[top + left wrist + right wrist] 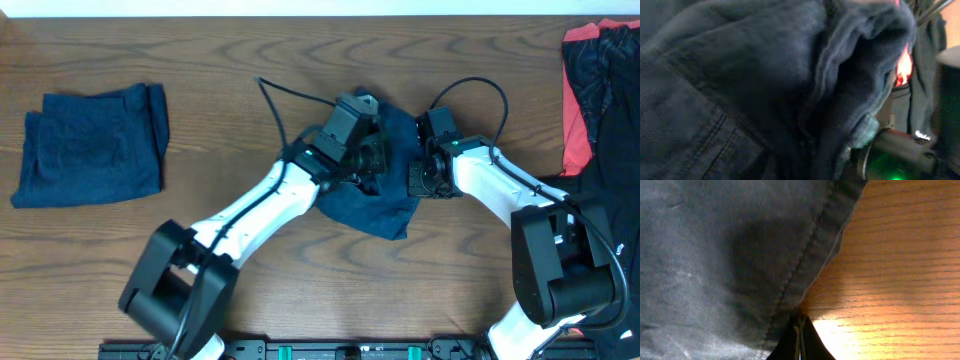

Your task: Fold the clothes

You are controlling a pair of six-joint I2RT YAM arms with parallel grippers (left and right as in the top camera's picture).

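Two-armed work on navy shorts (378,212), bunched on the desk (250,60) between both arms. Shows right pincer (799,330) closed at the hem, likely pinning that edge for a fold. Cannot tell state of left pincer (368,152): smothered in cloth.

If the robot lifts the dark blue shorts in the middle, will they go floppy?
Probably floppy: the blue shorts lie bunched in soft folds. Likely light too, being thin stitched cloth. Pushed across the wooden table, they would probably crumple rather than slide.
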